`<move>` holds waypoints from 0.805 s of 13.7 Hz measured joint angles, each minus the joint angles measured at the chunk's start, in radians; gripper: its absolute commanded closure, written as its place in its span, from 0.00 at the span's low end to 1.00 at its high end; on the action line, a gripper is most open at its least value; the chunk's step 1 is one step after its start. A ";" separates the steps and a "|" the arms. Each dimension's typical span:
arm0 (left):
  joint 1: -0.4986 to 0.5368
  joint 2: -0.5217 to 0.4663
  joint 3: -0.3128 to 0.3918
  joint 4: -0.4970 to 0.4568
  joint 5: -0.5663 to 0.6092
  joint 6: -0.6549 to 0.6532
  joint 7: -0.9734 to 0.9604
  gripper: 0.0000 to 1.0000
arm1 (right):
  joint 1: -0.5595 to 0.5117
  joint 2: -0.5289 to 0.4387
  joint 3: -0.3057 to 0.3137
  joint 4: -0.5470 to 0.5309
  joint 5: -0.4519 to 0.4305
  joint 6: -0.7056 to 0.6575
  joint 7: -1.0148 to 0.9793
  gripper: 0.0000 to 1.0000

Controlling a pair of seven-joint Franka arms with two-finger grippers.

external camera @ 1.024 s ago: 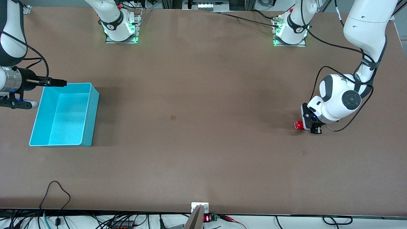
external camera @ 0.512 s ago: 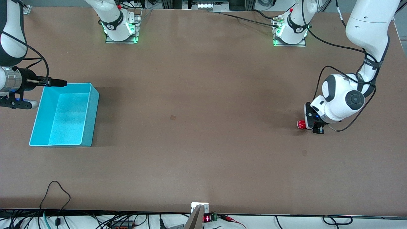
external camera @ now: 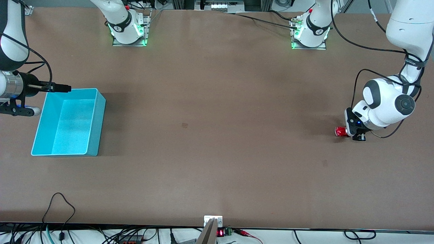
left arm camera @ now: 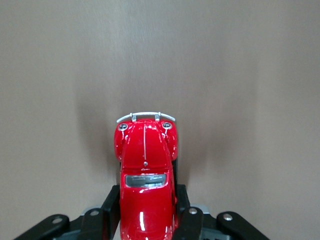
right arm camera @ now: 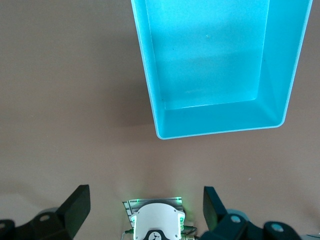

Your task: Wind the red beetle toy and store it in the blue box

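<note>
Low down, left gripper [left arm camera: 146, 220] fingers clamped on red beetle toy [left arm camera: 146, 180] — right gripper [right arm camera: 145, 205] fingers wide.

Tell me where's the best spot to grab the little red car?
Probably its two long sides, coming from the back end. The red beetle toy is narrow and rounded on top, so flat sides give fingers something to squeeze. The left gripper holds it that way, low at the left arm's end of the table. The right gripper waits open above the blue box.

brown tabletop [external camera: 217, 101], cables [external camera: 61, 203] along edge, perhaps matte
</note>
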 measured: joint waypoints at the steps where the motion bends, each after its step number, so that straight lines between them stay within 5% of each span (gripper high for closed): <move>1: 0.016 0.003 0.000 0.005 0.000 -0.001 0.025 0.72 | 0.000 0.000 0.000 0.000 0.000 0.000 0.000 0.00; 7: 0.097 0.022 0.000 0.037 0.000 -0.002 0.134 0.66 | 0.000 0.002 0.000 0.000 0.000 0.000 0.000 0.00; 8: 0.106 0.024 0.000 0.041 0.000 -0.002 0.141 0.47 | 0.000 0.004 0.000 0.000 0.000 0.000 0.000 0.00; 9: 0.113 0.026 0.000 0.045 0.000 -0.005 0.148 0.03 | 0.000 0.006 0.000 0.000 0.000 0.000 0.000 0.00; 11: 0.118 0.030 -0.003 0.059 0.000 -0.050 0.151 0.00 | 0.000 0.010 0.000 0.000 0.000 0.000 0.000 0.00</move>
